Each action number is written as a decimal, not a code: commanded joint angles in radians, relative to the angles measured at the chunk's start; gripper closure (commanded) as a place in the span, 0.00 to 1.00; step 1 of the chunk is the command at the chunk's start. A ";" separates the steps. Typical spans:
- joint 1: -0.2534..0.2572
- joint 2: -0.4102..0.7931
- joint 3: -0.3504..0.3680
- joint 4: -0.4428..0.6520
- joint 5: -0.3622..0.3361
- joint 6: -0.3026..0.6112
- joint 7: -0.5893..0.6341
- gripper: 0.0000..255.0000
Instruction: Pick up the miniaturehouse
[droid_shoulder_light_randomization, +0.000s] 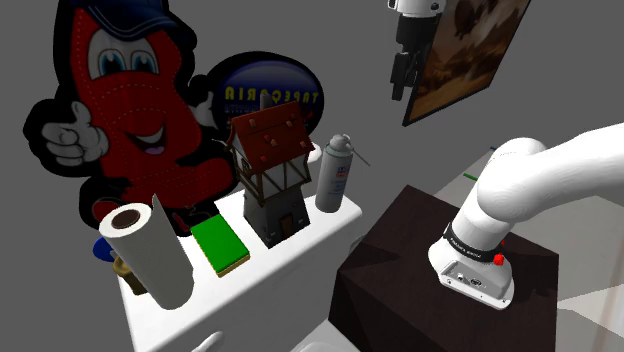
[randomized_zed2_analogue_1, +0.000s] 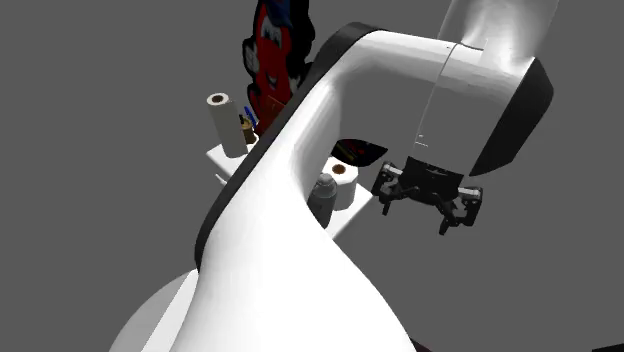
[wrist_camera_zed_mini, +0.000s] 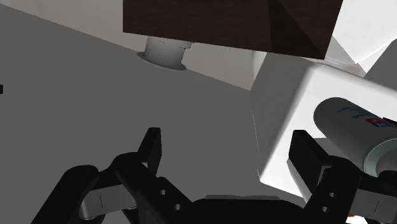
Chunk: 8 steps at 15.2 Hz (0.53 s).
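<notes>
1. While the gripper hangs high above the gap between the stand and the white counter, well apart from everything on it, treat this as the approach. It holds nothing, and the wrist view shows its fingers spread wide with only air between them.
2. Fix your target first. The miniature house, red-roofed with timbered walls, stands upright on the counter, towards the end nearest the stand. The spray can is just beside it at that end, and the green sponge is just beside it on the other side. The paper towel roll sits further along, near the far end.
3. The wrist camera is looking at the can and the counter's near end, so carry the hand along the counter past the can until the house sits between the fingers.
4. Come down from above, and turn the wrist so the fingers drop towards the counter's long edges. The gaps beside the can and the sponge look too tight.
5. Aim below the eaves, because the steep roof would likely let the pads slide off. The flat walls should give a surer hold.
6. Close only once both fingers bracket the walls, then lift straight up. A house this tall and narrow will probably tip if nudged.
</notes>
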 joint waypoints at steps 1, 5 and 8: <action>0.000 0.000 0.000 0.000 0.000 0.000 0.000 0.00; 0.009 0.079 0.068 0.078 0.104 -0.045 0.135 0.00; 0.013 0.148 0.115 0.147 0.178 -0.071 0.237 0.00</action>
